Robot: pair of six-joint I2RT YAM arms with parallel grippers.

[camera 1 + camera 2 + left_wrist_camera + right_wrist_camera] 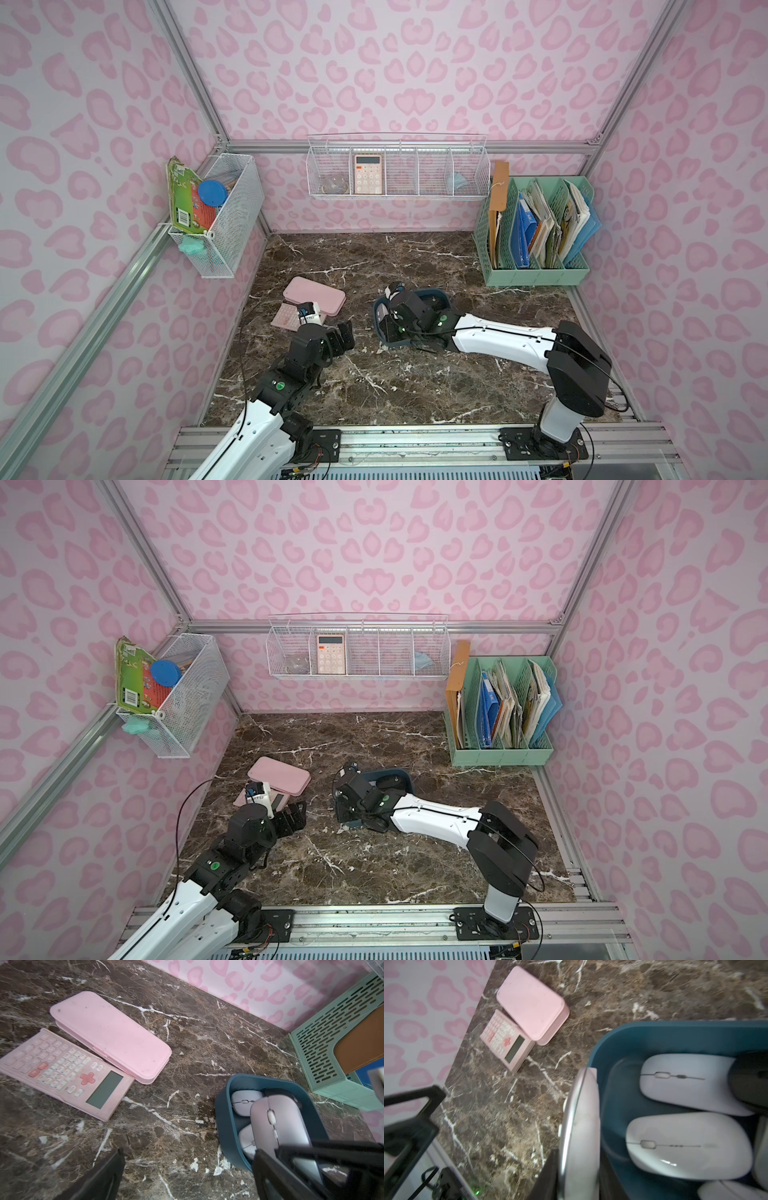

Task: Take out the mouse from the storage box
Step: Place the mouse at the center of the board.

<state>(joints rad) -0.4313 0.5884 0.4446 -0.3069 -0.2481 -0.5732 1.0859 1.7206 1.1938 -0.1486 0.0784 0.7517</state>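
Storage box (pixel 224 1118): dark blue tub, near the middle of the marble surface (pixel 415 382), largely hidden under the right arm (pixel 498 336) in both top views. Contents: white mice (pixel 685 1084) lying side by side, one black mouse (pixel 749 1082) against them.
Mouse (pixel 278 1124), silver: clamped edgewise between the right fingers (pixel 548 1176), tilted, at the box end nearer the surface's left edge. It appears raised above the others, though blur leaves its clearance from the rim uncertain.
Left fingers (pixel 104 1176): spread wide, holding nothing, between the box and the pink calculator (pixel 62 1072).
Pink case (pixel 316 293) and calculator: touching, near the left edge.
Green file rack (pixel 536 274): back right corner, papers standing in its slots.
Wire basket (pixel 232 216): left wall.
Longer wire basket (pixel 432 178): back wall.
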